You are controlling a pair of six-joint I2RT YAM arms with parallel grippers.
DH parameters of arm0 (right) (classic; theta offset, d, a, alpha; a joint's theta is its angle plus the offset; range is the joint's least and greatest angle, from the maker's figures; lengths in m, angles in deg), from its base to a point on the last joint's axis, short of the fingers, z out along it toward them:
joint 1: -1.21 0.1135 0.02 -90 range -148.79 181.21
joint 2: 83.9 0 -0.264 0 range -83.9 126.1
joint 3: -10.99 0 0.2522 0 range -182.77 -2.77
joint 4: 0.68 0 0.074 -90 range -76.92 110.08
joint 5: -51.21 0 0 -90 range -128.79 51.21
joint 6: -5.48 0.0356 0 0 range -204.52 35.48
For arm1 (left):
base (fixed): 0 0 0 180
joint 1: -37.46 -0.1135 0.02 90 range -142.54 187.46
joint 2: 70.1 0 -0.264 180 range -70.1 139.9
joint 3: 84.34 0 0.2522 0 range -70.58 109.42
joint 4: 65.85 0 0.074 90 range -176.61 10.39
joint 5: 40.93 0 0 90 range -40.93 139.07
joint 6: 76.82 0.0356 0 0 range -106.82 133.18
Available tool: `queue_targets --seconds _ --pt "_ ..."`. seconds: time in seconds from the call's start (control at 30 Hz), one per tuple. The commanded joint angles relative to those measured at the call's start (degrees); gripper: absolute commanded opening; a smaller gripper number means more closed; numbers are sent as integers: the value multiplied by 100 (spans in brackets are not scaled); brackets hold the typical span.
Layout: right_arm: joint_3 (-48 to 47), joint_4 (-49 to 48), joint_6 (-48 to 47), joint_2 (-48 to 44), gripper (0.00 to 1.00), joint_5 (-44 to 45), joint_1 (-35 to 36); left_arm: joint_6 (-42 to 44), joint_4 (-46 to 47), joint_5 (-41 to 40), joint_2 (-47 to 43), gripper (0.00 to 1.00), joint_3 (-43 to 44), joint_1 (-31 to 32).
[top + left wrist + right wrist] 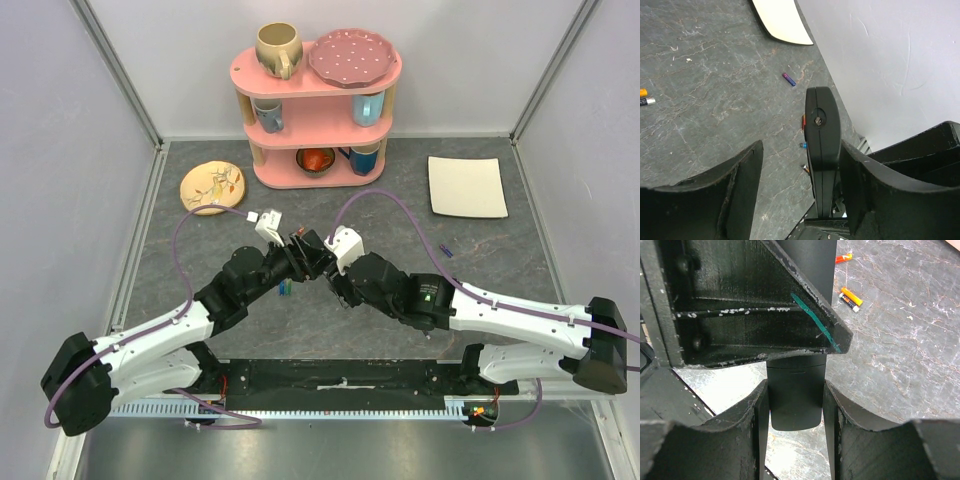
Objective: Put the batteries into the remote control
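The right gripper (796, 387) stood clamped on the slim flat black plastic remote control (795, 412), apparently steadying it off the grey table (900, 365) for the left gripper (801, 150), whose jaws stood apart around it, touching on one side only, while small orange cylindrical batteries (851, 296) lay loose beyond the jaws.

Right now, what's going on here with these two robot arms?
The right claw is clamped on one end of a slim flat black plastic remote control, holding it above the dark grey marbled table. The left claw sits around the remote further along, its fingers apart and not gripping. An orange cylindrical battery and a blue-purple cylindrical battery lie loose on the table with a few others. Neither claw holds a battery.
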Motion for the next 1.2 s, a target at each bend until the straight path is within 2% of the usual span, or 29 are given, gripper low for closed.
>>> queue_targets --seconds 0.0,0.2,0.3,0.4,0.43,0.5,0.53,0.57,0.67,0.77,0.97,1.17 --pt "-144 -287 51 -55 39 173 44 -115 368 -230 -16 64 7 59" --pt "-126 -287 69 -73 39 217 35 -158 430 -238 -15 49 -90 94" --pt "-117 -296 77 -82 39 217 36 -167 509 -247 -16 38 -160 112" --pt "-100 -296 78 -91 40 217 35 -159 562 -247 -24 24 -195 121" --pt "-100 -296 95 -99 41 200 35 -150 562 -247 -16 14 -195 121" --pt "-82 -296 104 -126 48 200 35 -123 553 -265 -16 2 -204 129" --pt "-74 -296 130 -143 54 200 35 -123 553 -300 -24 2 -221 130" --pt "-56 -305 156 -178 66 191 35 -123 544 -317 -42 2 -239 130" --pt "-56 -279 235 -283 79 130 35 -115 553 -466 -138 2 -274 130" --pt "-178 -122 279 -371 87 -72 35 -36 483 -704 -279 2 -274 112" --pt "-145 20 525 -766 98 -187 35 272 386 -1266 -595 2 -265 121" --pt "680 -795 1447 -1372 98 164 -26 439 1290 -1776 -1183 2 -1003 112"
